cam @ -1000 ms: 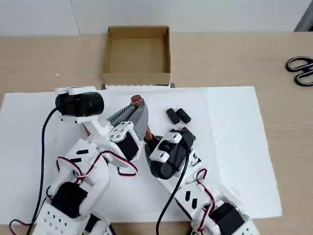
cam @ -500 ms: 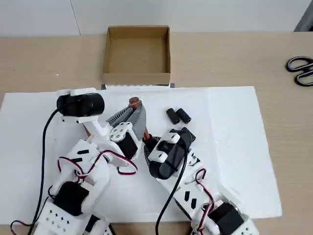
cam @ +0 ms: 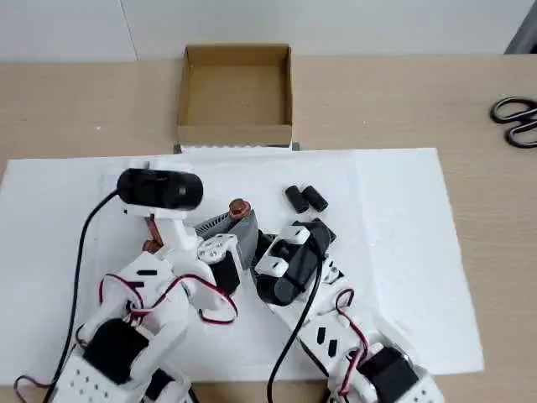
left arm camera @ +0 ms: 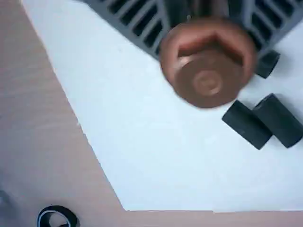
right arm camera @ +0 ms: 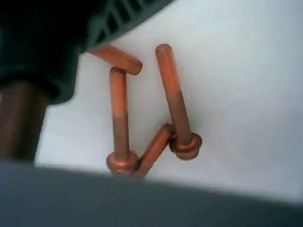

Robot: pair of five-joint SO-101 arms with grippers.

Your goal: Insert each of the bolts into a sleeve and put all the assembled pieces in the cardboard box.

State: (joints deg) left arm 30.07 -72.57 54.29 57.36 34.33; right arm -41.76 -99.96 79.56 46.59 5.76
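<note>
A copper bolt (left arm camera: 207, 66) is clamped in the left tool (cam: 238, 217) and should be aligned squarely with a black sleeve (left arm camera: 246, 124) near that tool.

Left pincer (cam: 237, 216) clamped on a bolt (cam: 238, 205), both arms bent low, wrists side by side, nearly touching.

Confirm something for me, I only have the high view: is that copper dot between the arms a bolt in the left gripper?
Observer: Yes; the left wrist view shows the left gripper shut on a bolt, flanged head facing the camera.
Operator: Any loose bolts?
Observer: Right wrist view: four loose bolts bunched on the white sheet.
Operator: I count two sleeves.
Observer: Left wrist view shows what looks like a third sleeve, partly hidden behind the gripper.
</note>
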